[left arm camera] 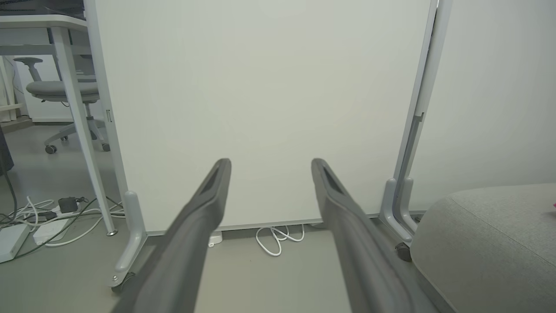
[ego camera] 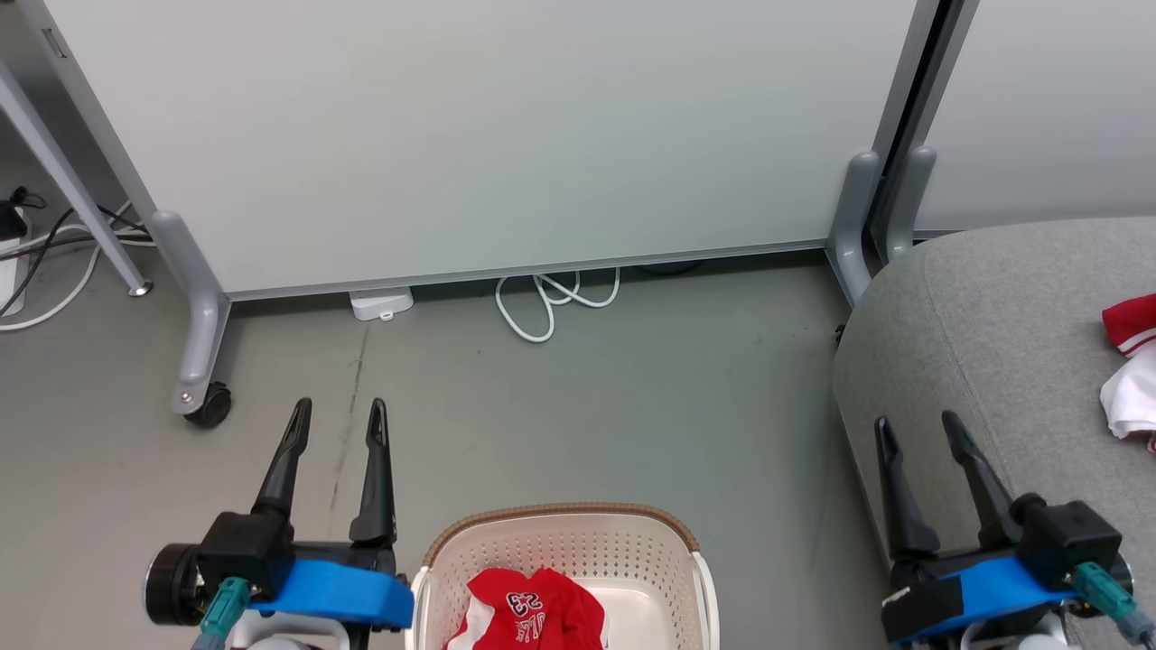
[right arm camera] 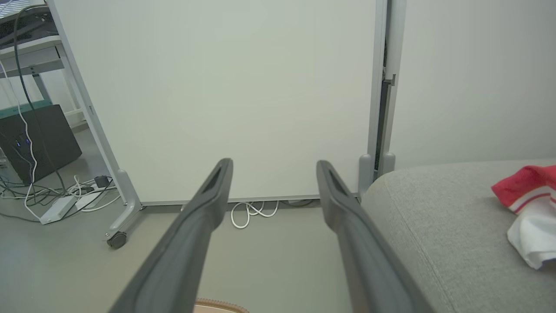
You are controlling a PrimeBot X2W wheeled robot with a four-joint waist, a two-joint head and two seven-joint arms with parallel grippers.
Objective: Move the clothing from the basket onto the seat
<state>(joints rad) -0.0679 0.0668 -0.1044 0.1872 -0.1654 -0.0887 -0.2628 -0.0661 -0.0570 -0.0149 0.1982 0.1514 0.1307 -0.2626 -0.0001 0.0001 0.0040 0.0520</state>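
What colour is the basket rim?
Brown woven-look rim on the cream-white basket; shows best in the head view.

The grey floor (ego camera: 632, 406) carries a cream-white perforated plastic basket (ego camera: 560, 551) with a brown woven-look rim. Right of the basket stands a grey fabric seat (ego camera: 993, 343), a red-and-white jersey shirt (ego camera: 1133, 379) on it; beyond the basket lies a looped white cable (ego camera: 553, 296).

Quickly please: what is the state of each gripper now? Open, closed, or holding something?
The left gripper, two long dark fingers: open, holding nothing.
The right gripper, two long dark fingers: open, holding nothing.
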